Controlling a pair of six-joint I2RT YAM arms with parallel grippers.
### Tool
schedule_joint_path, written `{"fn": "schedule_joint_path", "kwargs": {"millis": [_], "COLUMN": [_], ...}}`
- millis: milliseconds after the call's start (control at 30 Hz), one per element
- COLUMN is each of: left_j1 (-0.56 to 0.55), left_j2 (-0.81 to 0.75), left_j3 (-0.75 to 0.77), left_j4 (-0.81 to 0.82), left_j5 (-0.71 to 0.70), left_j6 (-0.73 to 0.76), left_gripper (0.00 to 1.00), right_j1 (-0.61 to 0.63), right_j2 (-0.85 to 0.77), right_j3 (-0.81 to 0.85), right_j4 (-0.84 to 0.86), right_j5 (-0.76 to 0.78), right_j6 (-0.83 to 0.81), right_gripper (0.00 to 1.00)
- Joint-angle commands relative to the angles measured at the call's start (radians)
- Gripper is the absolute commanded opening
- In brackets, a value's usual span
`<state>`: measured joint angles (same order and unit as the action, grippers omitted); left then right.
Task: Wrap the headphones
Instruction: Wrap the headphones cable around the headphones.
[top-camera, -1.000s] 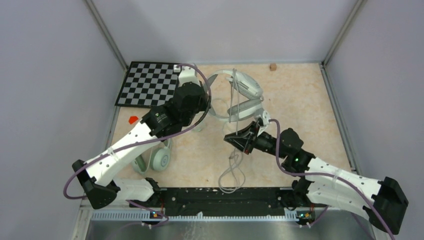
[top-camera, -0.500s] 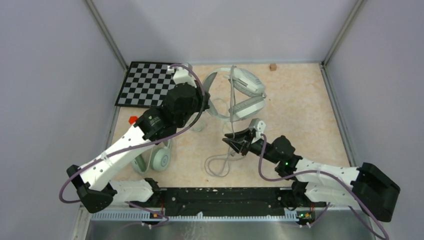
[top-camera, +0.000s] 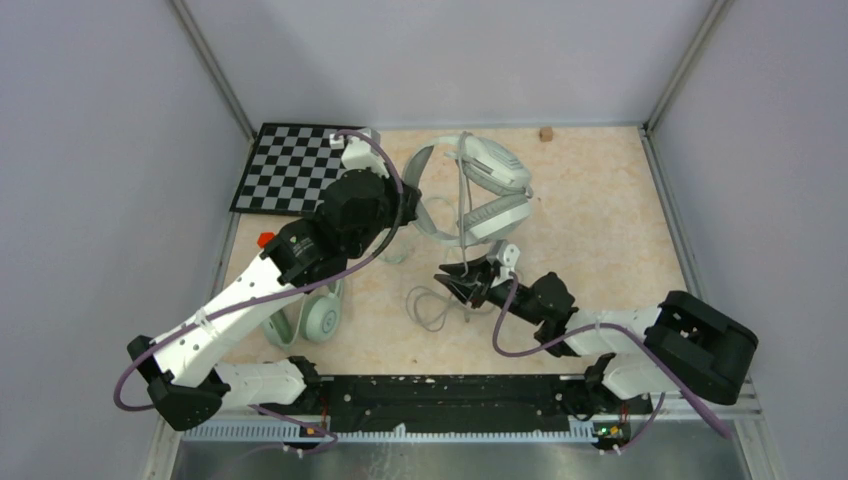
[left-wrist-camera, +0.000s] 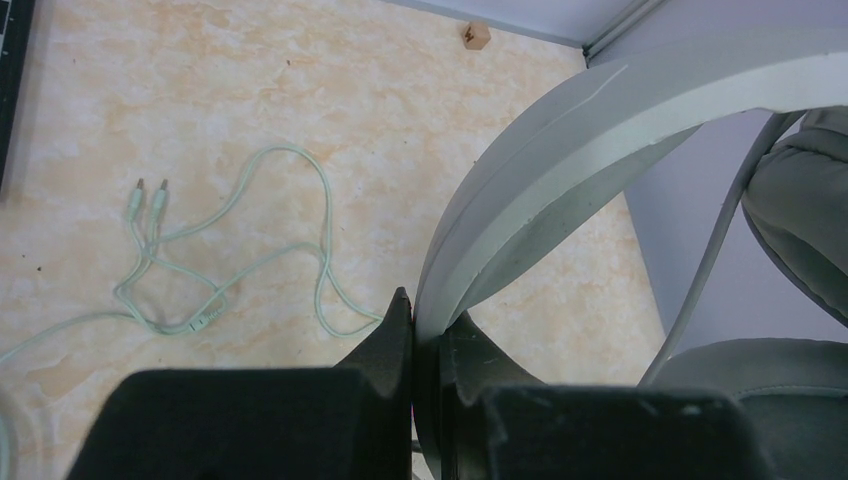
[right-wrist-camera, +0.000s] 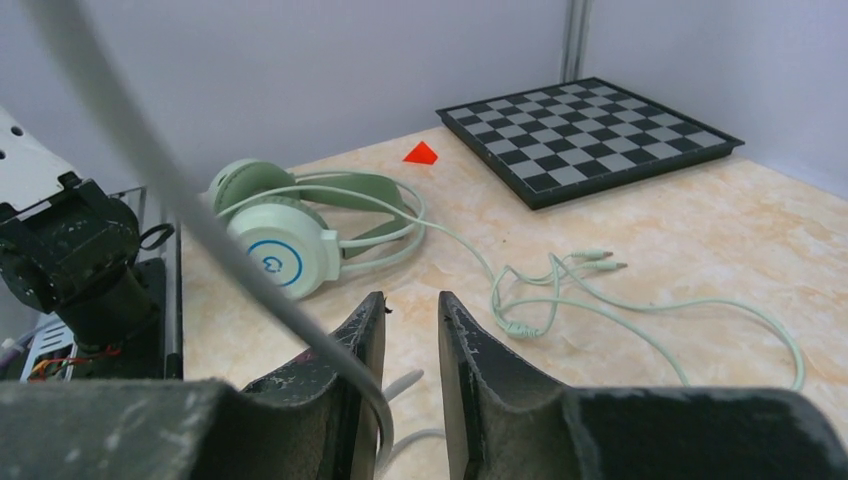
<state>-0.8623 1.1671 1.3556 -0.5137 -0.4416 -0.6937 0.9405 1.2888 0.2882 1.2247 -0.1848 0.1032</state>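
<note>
Left pincer (left-wrist-camera: 425, 315) is clamped on the headband of the white headset (top-camera: 490, 185). The left wrist cam shows that; from overhead the pincer is seen at the headband too. Right pincer (right-wrist-camera: 410, 305) has its jaws slightly apart, with the grey cable (right-wrist-camera: 150, 150) running through the gap. The mint-green headset (top-camera: 318, 320) lies on the counter (top-camera: 600, 200) by the left base.

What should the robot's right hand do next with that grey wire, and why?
Probably close on the grey cable, so it can be wound. The right hand has its fingers apart with the cable running between them, not gripped, while the left hand pinches the band of the white headset.
</note>
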Motion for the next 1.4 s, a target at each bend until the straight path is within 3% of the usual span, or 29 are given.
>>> {"fn": "schedule_joint_path", "kwargs": {"millis": [0, 100, 267, 400, 600, 767, 967, 1367], "left_j1": [0.003, 0.003, 0.003, 0.003, 0.003, 0.004, 0.005, 0.008], "left_j2": [-0.054, -0.059, -0.08, -0.101, -0.097, -0.032, 0.04, 0.121], "left_j3": [0.007, 0.005, 0.059, 0.111, 0.113, 0.199, 0.319, 0.352], "left_j4": [0.156, 0.156, 0.144, 0.114, 0.104, -0.104, -0.329, -0.446], "left_j5": [0.026, 0.032, 0.091, 0.185, 0.558, 0.804, 0.758, 0.769], "left_j6": [-0.071, -0.075, -0.042, 0.001, 0.114, 0.366, 0.584, 0.631], "left_gripper": [0.0, 0.0, 0.0, 0.0, 0.0, 0.0, 0.0, 0.0], "right_j1": [0.009, 0.009, -0.011, -0.087, -0.177, -0.241, -0.247, -0.247], "right_j2": [0.064, 0.108, 0.097, 0.016, -0.117, -0.283, -0.469, -0.533], "right_j3": [-0.006, -0.009, -0.064, -0.102, -0.099, -0.06, -0.047, -0.011], "right_j4": [0.183, 0.223, 0.273, 0.232, 0.116, -0.133, -0.329, -0.369], "right_j5": [-0.049, -0.027, 0.13, 0.128, 0.072, 0.054, 0.177, 0.312], "right_j6": [0.004, 0.026, 0.066, 0.137, 0.197, 0.251, 0.179, -0.039], "right_gripper": [0.27, 0.27, 0.09, 0.0, 0.0, 0.02, 0.08, 0.09]}}
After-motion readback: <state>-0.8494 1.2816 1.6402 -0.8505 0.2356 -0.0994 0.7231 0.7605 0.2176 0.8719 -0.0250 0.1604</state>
